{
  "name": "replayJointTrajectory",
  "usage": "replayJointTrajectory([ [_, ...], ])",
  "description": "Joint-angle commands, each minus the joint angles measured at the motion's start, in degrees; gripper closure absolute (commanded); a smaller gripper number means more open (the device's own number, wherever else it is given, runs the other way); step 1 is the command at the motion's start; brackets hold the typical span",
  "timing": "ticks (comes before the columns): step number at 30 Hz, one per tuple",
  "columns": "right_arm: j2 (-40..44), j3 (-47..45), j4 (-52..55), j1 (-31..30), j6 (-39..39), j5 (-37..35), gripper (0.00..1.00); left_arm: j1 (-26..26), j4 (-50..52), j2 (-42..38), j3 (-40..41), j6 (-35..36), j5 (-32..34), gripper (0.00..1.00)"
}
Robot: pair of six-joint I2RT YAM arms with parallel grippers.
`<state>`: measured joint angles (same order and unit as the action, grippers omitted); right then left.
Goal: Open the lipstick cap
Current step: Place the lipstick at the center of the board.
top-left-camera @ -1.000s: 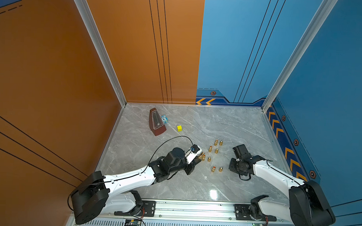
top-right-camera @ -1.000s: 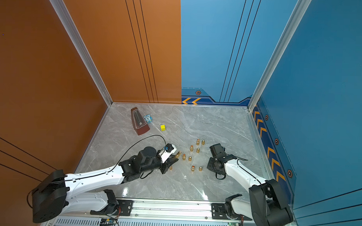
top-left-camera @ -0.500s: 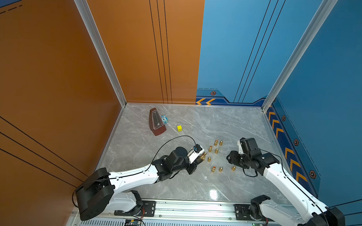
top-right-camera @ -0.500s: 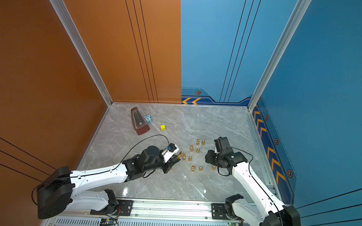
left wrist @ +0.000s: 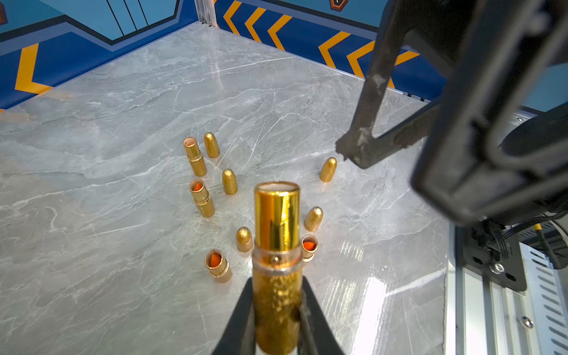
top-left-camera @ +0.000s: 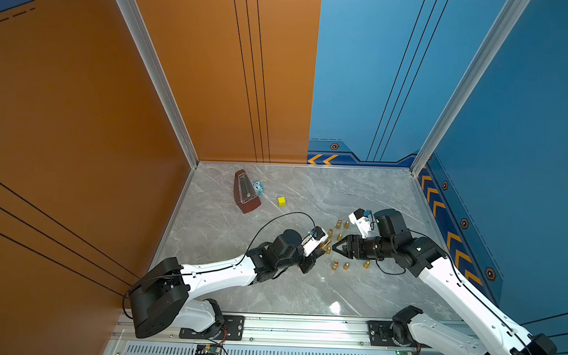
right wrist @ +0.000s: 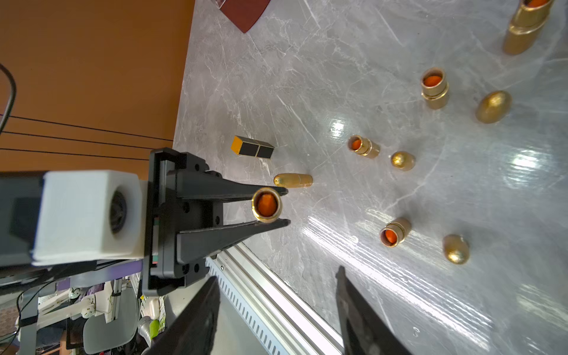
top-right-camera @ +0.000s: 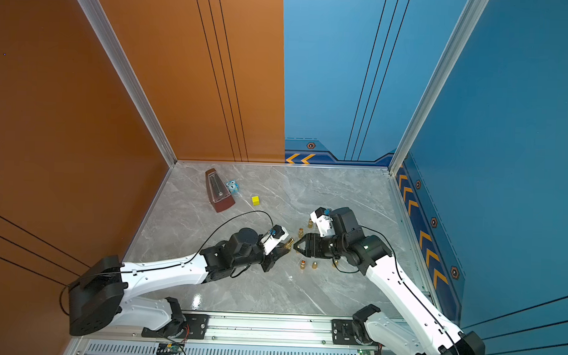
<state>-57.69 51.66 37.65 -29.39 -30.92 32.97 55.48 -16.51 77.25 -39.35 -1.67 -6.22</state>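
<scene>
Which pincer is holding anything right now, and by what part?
Left pincer grips an uncapped lipstick by its glittery lower barrel; right pincer is open, holding nothing.

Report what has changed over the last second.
The right claw let go of a gold bullet-shaped cap onto the grey marble table, then lifted and swung toward the left claw, jaws open. The left claw stays shut on the uncapped gold lipstick tube, barely shifted. The other gold tubes and caps, the brown metronome and the yellow cube have not moved.
</scene>
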Motion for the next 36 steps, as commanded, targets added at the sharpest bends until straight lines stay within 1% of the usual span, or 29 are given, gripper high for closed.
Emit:
replayJointTrajectory([
  [1, -1.8, 2.3, -3.1, -2.1, -1.1, -0.9, 0.41, 1.0, -0.8, 0.4, -2.2, 1.1, 0.1, 1.0],
  [10, -7.2, 2.9, -6.3, -5.4, -1.6, -3.7, 0.54, 1.5, -0.8, 0.3, -2.3, 1.3, 0.6, 1.0],
  [14, -8.3, 2.6, -7.3, -5.6, -1.7, -4.9, 0.61, 1.6, -0.8, 0.4, -2.5, 1.5, 0.4, 1.0],
  [20, -9.8, 2.3, -7.6, -5.9, -0.8, -6.4, 0.68, 1.8, -0.7, 0.0, -2.5, 1.5, 0.4, 1.0],
  [23, -10.3, 2.1, -7.9, -6.2, -0.5, -6.5, 0.7, 1.9, -0.7, -0.1, -2.5, 1.5, 0.4, 1.0],
  [29, -10.0, 1.7, -7.9, -6.4, -0.5, -7.0, 0.79, 1.9, -0.8, 0.1, -2.7, 1.7, 0.5, 1.0],
  [36, -9.2, 1.9, -6.2, -6.7, 0.2, -9.3, 0.82, 2.0, -0.7, -0.2, -2.5, 1.7, 0.8, 1.0],
])
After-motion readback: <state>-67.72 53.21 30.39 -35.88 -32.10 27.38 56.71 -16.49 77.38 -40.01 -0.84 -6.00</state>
